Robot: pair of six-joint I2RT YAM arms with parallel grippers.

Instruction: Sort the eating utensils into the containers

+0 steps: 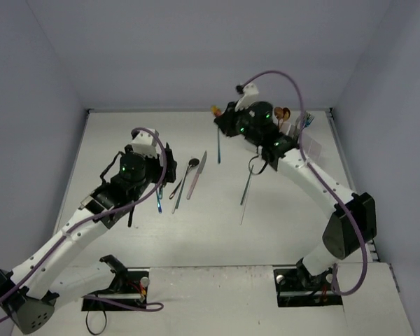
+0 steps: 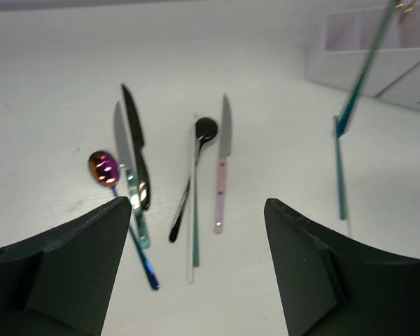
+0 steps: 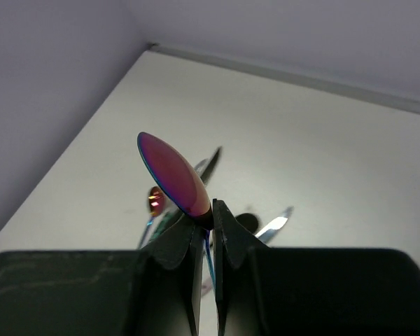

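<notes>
My right gripper (image 3: 211, 210) is shut on the neck of an iridescent spoon (image 3: 171, 173). In the top view the right gripper (image 1: 221, 121) holds the spoon (image 1: 219, 148) in the air, its blue handle hanging down. My left gripper (image 2: 196, 204) is open and empty above loose utensils: an iridescent spoon (image 2: 103, 168), a black knife (image 2: 135, 143), a silver knife (image 2: 120, 133), a black spoon (image 2: 205, 128), a pink-handled knife (image 2: 222, 175) and teal sticks (image 2: 341, 175). The white containers (image 2: 378, 59) stand at the back right.
In the top view the containers (image 1: 310, 145) sit behind my right arm and hold a few utensils (image 1: 283, 112). Thin sticks (image 1: 246, 185) lie mid-table. The black spoon (image 1: 194, 162) and pink knife (image 1: 198, 175) lie right of my left gripper (image 1: 164, 168). Walls enclose the table.
</notes>
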